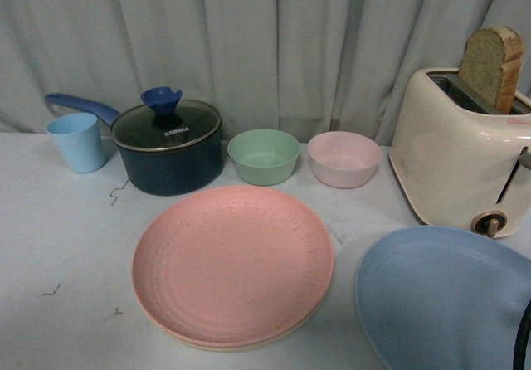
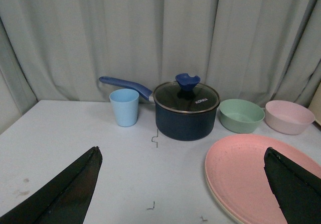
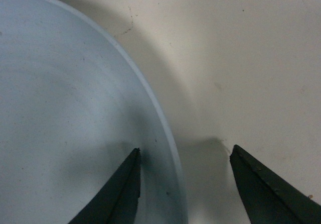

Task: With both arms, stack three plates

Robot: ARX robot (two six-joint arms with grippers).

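The pink plate (image 1: 232, 262) lies mid-table on top of the cream-beige plate, of which only a thin rim (image 1: 207, 343) shows. The light blue plate (image 1: 440, 304) lies alone at the front right. In the left wrist view my left gripper (image 2: 181, 151) is open above the table, one finger (image 2: 293, 189) over the pink plate (image 2: 251, 174) and the other finger over bare table. My right gripper (image 3: 185, 150) is open and straddles the blue plate's (image 3: 65, 108) rim, one finger over the plate and one over the table. In the front view only a black cable (image 1: 523, 337) of the right arm shows.
Along the back stand a light blue cup (image 1: 77, 141), a dark lidded pot (image 1: 168, 146) with a blue handle, a green bowl (image 1: 263, 156) and a pink bowl (image 1: 343, 158). A cream toaster (image 1: 460, 150) holding bread stands at the right, close behind the blue plate. A grey curtain hangs behind.
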